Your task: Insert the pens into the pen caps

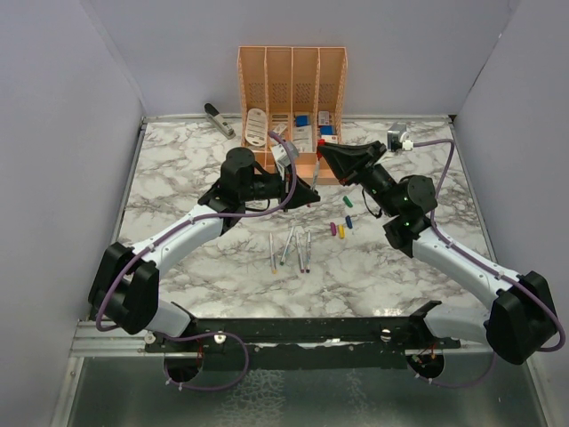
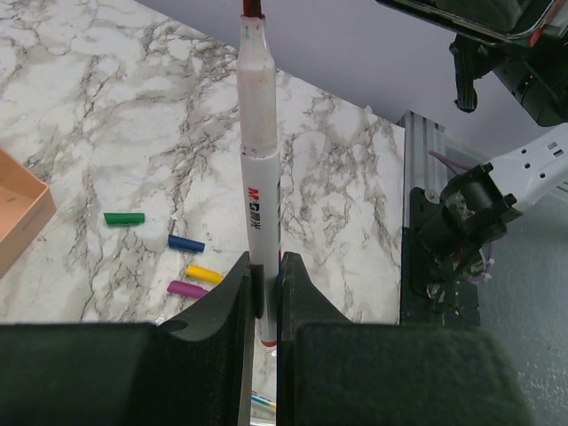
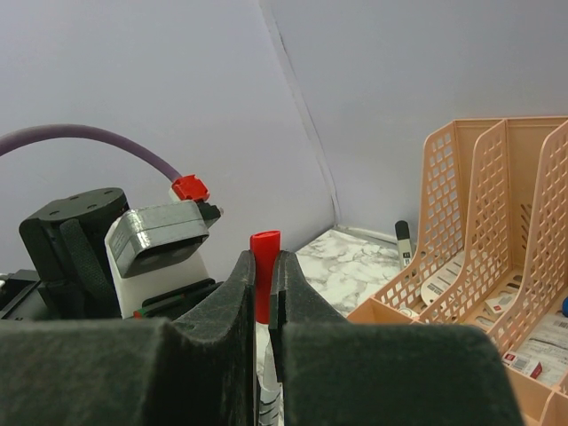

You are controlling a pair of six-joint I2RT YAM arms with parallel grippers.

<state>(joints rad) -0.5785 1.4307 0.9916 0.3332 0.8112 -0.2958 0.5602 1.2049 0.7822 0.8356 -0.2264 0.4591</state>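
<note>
Pen [image 2: 259,177]: gripping this whitish-grey marker by its lower barrel with the left gripper [image 2: 264,284], jaws closed tight on it. Holding it off the marble table [image 1: 178,178], over the far half, just in front of the orange organiser [image 1: 291,76] standing at the far edge. Pinching the red cap [image 3: 264,241] with the right gripper [image 3: 264,266], jaws closed on its sides, its top end poking up past the fingertips. Pointing the two grippers toward each other, with the pen's red-marked far end reaching up to the right gripper; being unable to tell from these views whether that end is touching the red cap or sitting inside it. Showing four more pens [image 1: 288,245] lying close together and roughly parallel near the middle of the table, on the near side of both grippers. Showing four loose caps lying on the marble to the right of those pens, well apart from the right edge: green cap [image 2: 123,218] farthest back, then blue cap [image 2: 186,243], yellow cap [image 2: 204,273] and purple cap [image 2: 186,288] bunched together just nearer. Showing a grey stapler [image 1: 219,119] lying near the far left corner, beside the organiser's left wall. Showing blue-and-white boxes [image 1: 304,129] sitting in the organiser's middle and right compartments.
</note>
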